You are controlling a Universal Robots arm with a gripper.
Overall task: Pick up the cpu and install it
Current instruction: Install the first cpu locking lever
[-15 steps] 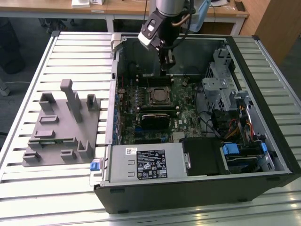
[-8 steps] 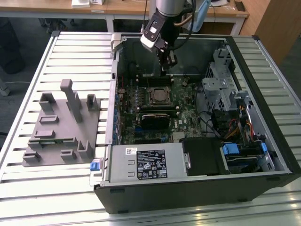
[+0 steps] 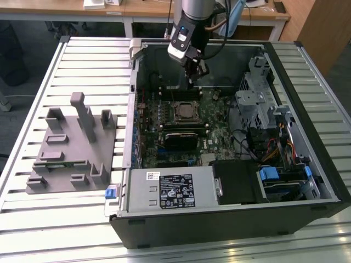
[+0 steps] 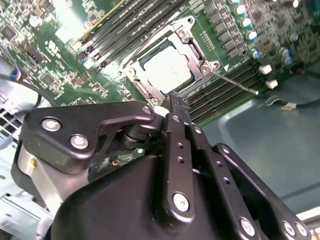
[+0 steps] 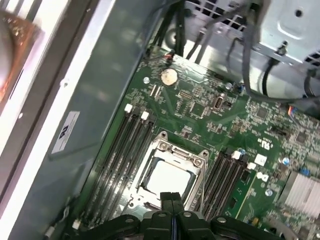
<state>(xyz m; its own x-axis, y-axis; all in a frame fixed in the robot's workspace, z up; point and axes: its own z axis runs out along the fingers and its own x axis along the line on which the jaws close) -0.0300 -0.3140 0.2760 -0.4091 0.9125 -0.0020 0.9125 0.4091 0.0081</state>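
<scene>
— Entry one: the claw?
— Black two-fingered gripper (image 5: 171,199) on a silver arm. It hangs inside the open black computer case (image 3: 219,224), which lies on its side. The fingers are pressed together with only a thin seam between them, and they hold nothing.

— Entry two: the chip?
— Small flat square cpu with a silver-white metal top (image 5: 167,177). It lies flat in the metal-framed socket (image 5: 197,162) on the green motherboard (image 5: 200,107). The claw does not touch it. In both wrist views the fingertips hover near the socket's edge, above the chip and apart from it.

— Entry three: neighbours on the board?
— Rows of long black memory slots (image 5: 120,155) flank the socket on two sides. A round silver coin cell (image 5: 168,76) sits further off.

— Entry four: outside the case?
— Grey plastic fixture of blocks and posts (image 3: 68,145). It stands on the slatted metal table (image 3: 82,55), at the exterior view's left of the case and well apart from the claw.
</scene>
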